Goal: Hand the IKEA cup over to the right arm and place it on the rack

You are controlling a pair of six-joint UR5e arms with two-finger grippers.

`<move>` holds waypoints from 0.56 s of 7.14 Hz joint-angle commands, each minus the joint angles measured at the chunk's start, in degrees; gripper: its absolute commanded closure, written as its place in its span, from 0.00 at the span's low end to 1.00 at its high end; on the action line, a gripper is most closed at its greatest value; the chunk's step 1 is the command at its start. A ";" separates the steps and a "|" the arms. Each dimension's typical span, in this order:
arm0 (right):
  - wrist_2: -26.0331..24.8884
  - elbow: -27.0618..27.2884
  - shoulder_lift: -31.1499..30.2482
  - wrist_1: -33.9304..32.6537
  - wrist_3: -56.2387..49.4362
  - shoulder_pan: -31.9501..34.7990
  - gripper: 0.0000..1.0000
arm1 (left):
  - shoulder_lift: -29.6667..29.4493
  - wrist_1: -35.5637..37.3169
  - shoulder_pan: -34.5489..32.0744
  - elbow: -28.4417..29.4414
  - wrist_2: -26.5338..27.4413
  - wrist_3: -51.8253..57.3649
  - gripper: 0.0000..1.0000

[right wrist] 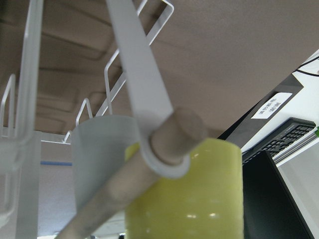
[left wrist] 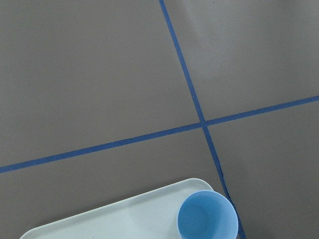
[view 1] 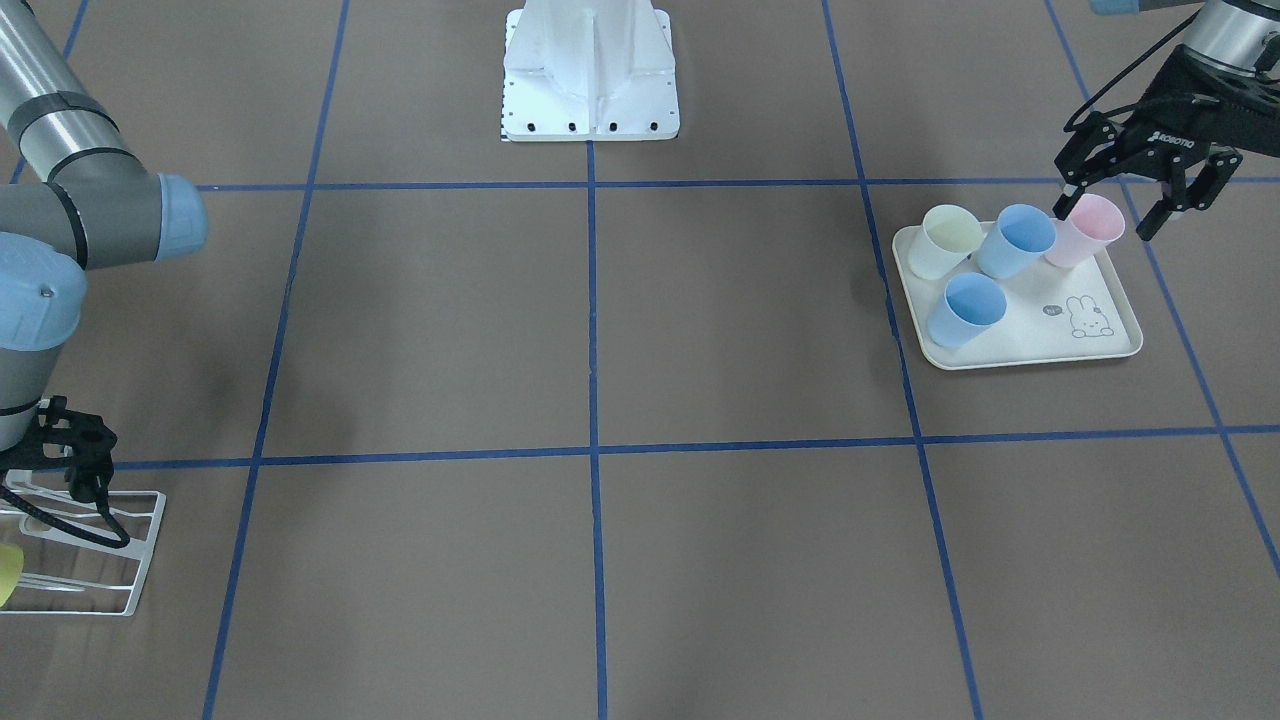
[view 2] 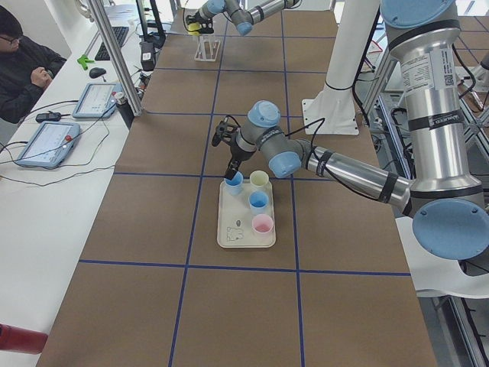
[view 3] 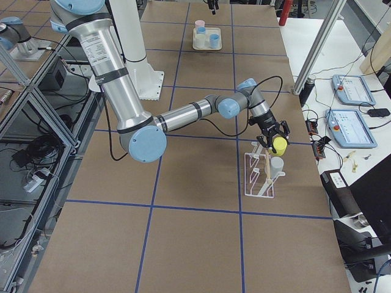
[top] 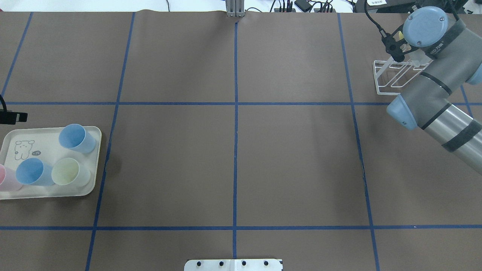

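Your right gripper point(view 3: 272, 135) is at the white wire rack point(right wrist: 142, 84), at the robot's right end of the table. The yellow IKEA cup point(view 3: 280, 144) is directly at its fingertips. You cannot tell from these views whether the fingers are clamped on the cup or have let it go.

In the right wrist view, the cup fills the lower frame with its side wall running up and down. The rack's pale wooden rod point(right wrist: 174, 137) crosses diagonally in front of the cup, its blunt tip at the cup's upper edge. A pale grey cup point(right wrist: 99, 159) sits just behind on the same rack.

The placing appears to depend on how the cup meets the rod. They look touching or nearly so, but the cup's mouth is hidden, so you cannot tell whether it is seated.

Your left gripper point(view 1: 1109, 221) hovers above the cream rabbit-printed tray point(view 1: 1020, 345), jaws spread and holding nothing. A pink cup point(view 1: 1085, 232) stands in the tray's corner. This gripper is well apart from the rack, so the right arm is the nearer one.
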 commanded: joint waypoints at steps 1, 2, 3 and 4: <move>-0.58 -0.02 0.00 0.00 0.00 -0.69 0.60 | 0.00 0.00 0.00 -0.09 0.00 0.00 0.00; -2.06 -0.11 0.00 0.00 0.00 -1.30 0.56 | 0.00 0.00 0.00 -0.09 0.00 0.00 0.00; -2.77 -0.37 0.00 0.00 0.44 -1.74 0.54 | 0.00 0.00 0.00 -0.09 0.00 0.00 0.00; -2.78 -0.46 0.00 0.00 0.53 -1.83 0.52 | 0.00 0.00 0.00 0.08 0.00 0.00 0.00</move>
